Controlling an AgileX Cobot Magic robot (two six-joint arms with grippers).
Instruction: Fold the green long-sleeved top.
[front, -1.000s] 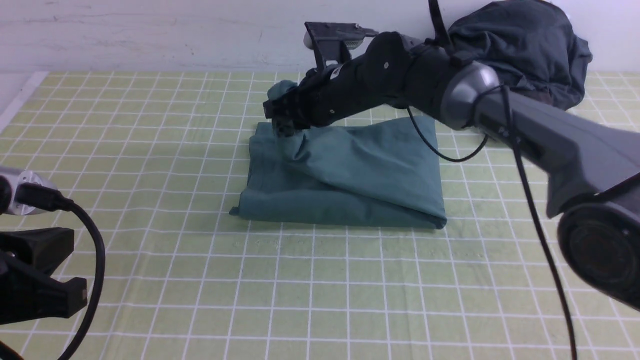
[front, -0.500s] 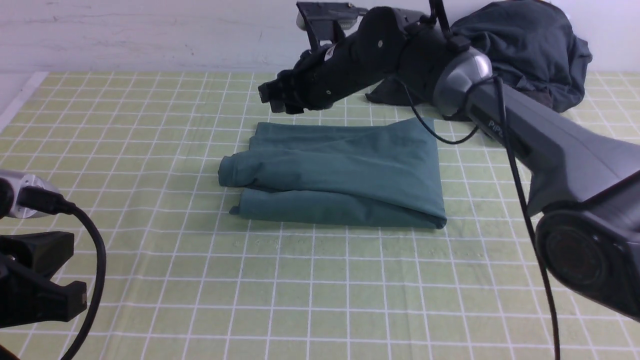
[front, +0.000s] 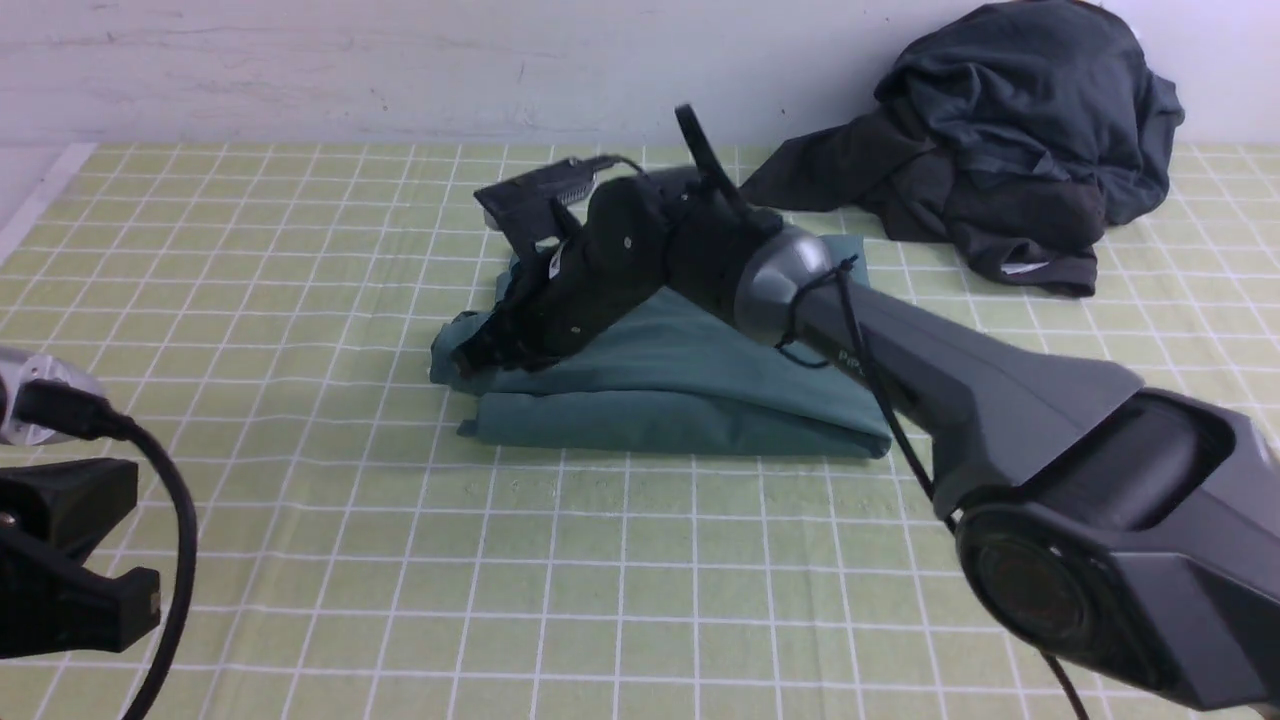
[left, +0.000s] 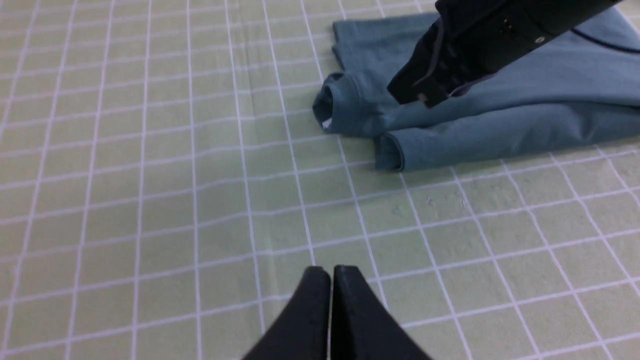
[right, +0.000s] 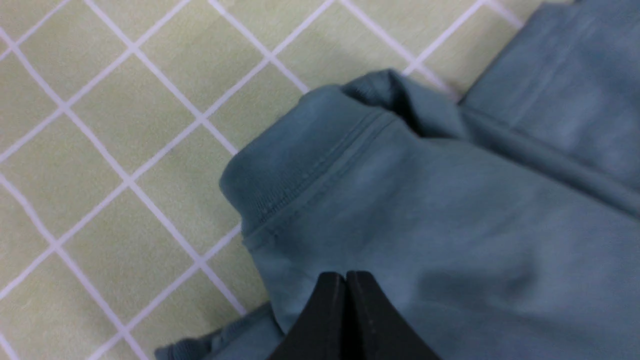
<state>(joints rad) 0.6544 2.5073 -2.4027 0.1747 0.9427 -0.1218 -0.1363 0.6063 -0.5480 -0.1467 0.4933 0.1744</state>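
Diagonally downward, right hand (right: 346, 275) closed, over green long-sleeved top (front: 700, 400).

Soft, even light is falling across the table (front: 300, 560), probably from overhead, and nothing is glaring. In the front view the right arm (front: 950, 380) is throwing only a faint shadow onto the top (front: 700, 400), and a thin dark line is running under the fold's 6 o'clock edge. The dark clothes (front: 1020, 130) at 1 o'clock are losing detail in their creases. The right wrist view is looking soft and slightly smeared, with a dim shadow lying on the top beside the right gripper (right: 346, 274). The left wrist view is looking crisper.
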